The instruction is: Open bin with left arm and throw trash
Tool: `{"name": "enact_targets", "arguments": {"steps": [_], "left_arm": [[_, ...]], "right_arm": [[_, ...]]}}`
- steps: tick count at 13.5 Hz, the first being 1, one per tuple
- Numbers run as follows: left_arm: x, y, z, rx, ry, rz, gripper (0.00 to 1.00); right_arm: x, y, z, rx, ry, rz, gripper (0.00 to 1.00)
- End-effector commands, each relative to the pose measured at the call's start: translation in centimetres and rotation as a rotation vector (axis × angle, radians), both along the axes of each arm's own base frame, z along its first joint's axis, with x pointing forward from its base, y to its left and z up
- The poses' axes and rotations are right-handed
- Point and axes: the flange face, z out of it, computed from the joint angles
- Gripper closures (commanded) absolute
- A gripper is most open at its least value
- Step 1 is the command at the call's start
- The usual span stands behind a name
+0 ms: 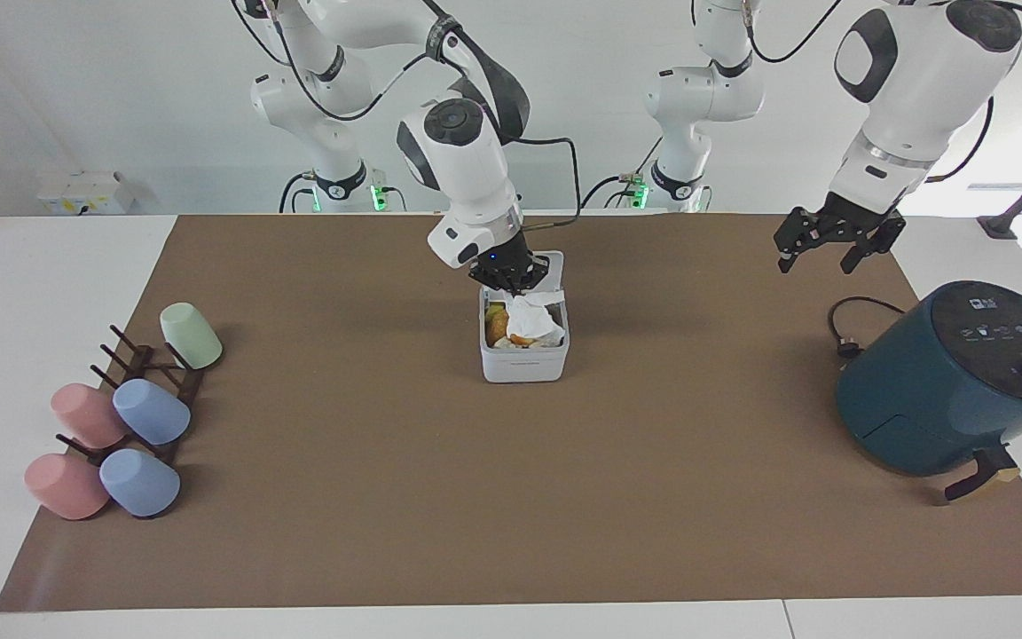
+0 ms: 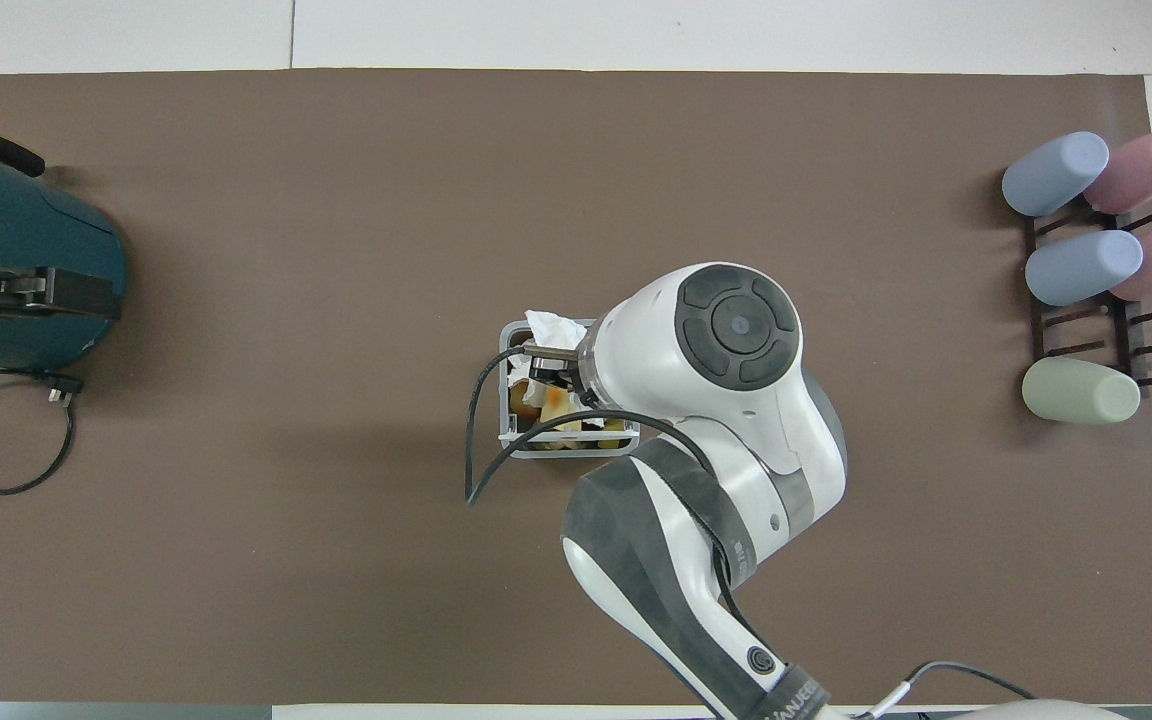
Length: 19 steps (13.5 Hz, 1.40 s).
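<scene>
The bin point(image 1: 524, 362) stands mid-mat, its white lid point(image 1: 554, 264) tipped up on the side nearer the robots. My right gripper point(image 1: 515, 277) hangs just over the bin's opening, shut on the wrinkly white tissue point(image 1: 533, 318), which droops onto the trash inside. A yellow-orange piece point(image 1: 499, 325) shows beneath it. In the overhead view the right arm covers part of the bin point(image 2: 508, 400); the tissue point(image 2: 554, 325) pokes out at its rim. My left gripper point(image 1: 830, 251) waits raised and open, holding nothing, over the mat near the air fryer.
A dark teal air fryer point(image 1: 955, 382) sits at the left arm's end of the table, its cable point(image 1: 857, 318) coiled beside it. Pastel cups on a dark rack point(image 1: 121, 417) lie at the right arm's end.
</scene>
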Motion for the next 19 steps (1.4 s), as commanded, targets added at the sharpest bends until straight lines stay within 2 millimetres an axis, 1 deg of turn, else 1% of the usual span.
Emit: {"name": "enact_targets", "arguments": {"steps": [1, 2, 3, 4, 5, 7, 9, 10, 11, 12, 13, 15, 17, 19], "left_arm": [[-0.3, 0.0, 1.8, 0.025, 0.026, -0.018, 0.00], [-0.4, 0.0, 2.3, 0.025, 0.031, -0.016, 0.00], [-0.5, 0.1, 2.8, 0.025, 0.038, -0.014, 0.00], [-0.6, 0.8, 3.1, 0.028, 0.048, -0.001, 0.00], [-0.8, 1.4, 3.5, 0.028, 0.057, 0.008, 0.00], [-0.9, 1.8, 3.6, 0.028, 0.057, 0.012, 0.00], [-0.9, 1.8, 3.3, 0.025, 0.059, 0.015, 0.00], [-1.0, 1.7, 3.3, 0.025, 0.060, 0.014, 0.00], [-1.0, 1.7, 3.2, 0.025, 0.062, 0.018, 0.00], [-1.0, 1.7, 3.3, 0.025, 0.063, 0.018, 0.00], [-1.1, 1.7, 3.2, 0.026, 0.069, 0.018, 0.00], [-1.5, 1.7, 3.2, 0.026, 0.086, 0.018, 0.00], [-1.5, 1.7, 3.1, 0.026, 0.086, 0.018, 0.00], [-1.4, 1.7, 3.1, 0.026, 0.077, 0.015, 0.00]], "right_arm": [[-1.7, 0.0, 0.5, 0.028, 0.002, -0.015, 0.75], [-1.9, 0.3, 0.6, 0.042, 0.011, -0.021, 0.60], [-2.0, 0.4, 0.6, 0.047, 0.019, -0.045, 0.31], [-1.9, 0.5, 0.7, 0.050, 0.018, -0.061, 0.09], [-1.9, 0.5, 0.8, 0.052, 0.016, -0.060, 0.00], [-1.8, 0.6, 1.0, 0.055, 0.012, -0.061, 0.00], [-1.6, 0.7, 1.3, 0.059, 0.008, -0.061, 0.00], [-1.1, 0.8, 2.0, 0.056, -0.004, -0.053, 0.00], [0.0, 0.5, 2.6, 0.053, -0.014, -0.048, 0.00], [1.2, -0.3, 3.6, 0.029, -0.034, -0.037, 0.00], [2.8, -1.6, 5.4, -0.032, -0.078, -0.013, 0.00], [4.8, -4.5, 6.7, -0.155, -0.106, 0.054, 0.00], [6.4, -9.2, 8.9, -0.200, -0.105, 0.105, 0.00], [7.6, -14.8, 12.3, -0.227, -0.063, 0.088, 0.00]]}}
